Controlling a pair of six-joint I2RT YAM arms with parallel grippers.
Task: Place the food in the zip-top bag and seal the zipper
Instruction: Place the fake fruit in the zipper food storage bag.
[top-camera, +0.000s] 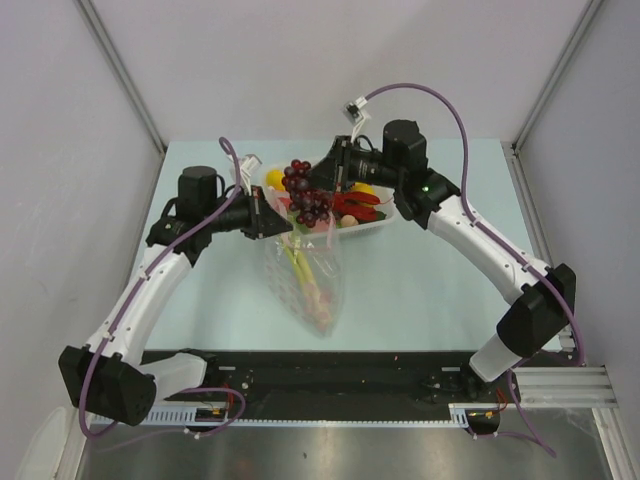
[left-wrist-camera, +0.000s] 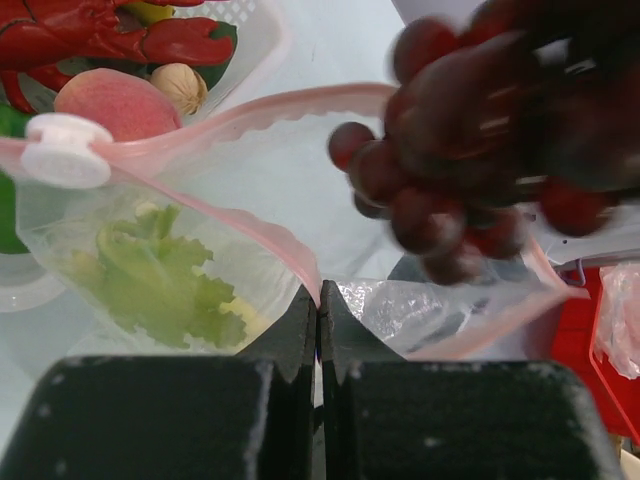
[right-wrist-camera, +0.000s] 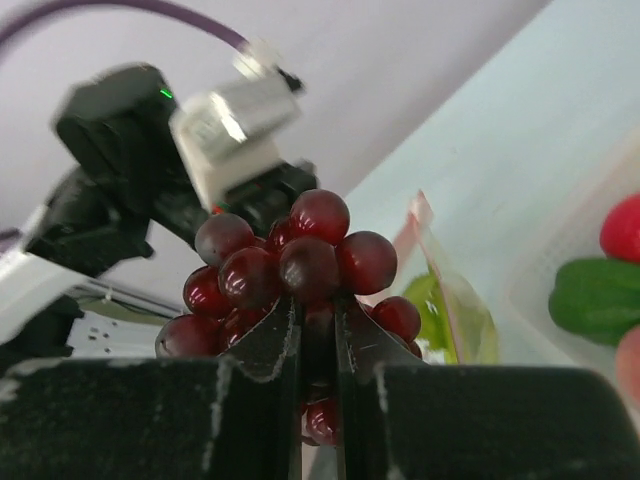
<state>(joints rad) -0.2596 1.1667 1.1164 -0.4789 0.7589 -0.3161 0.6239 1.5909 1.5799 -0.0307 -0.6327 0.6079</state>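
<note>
The clear zip-top bag hangs from my left gripper with its mouth raised toward the basket. My left gripper is shut on the pink zipper strip, holding the mouth open. Its white slider sits at the left end. A green leafy stalk lies inside the bag. My right gripper is shut on a bunch of dark red grapes. The grapes hang just above the bag's open mouth, blurred in the left wrist view. In the top view the left gripper and right gripper are close together.
The white basket stands behind the bag. It holds a pink peach, a red clawed toy, a small beige piece and something green. The left arm's wrist camera is close to the grapes.
</note>
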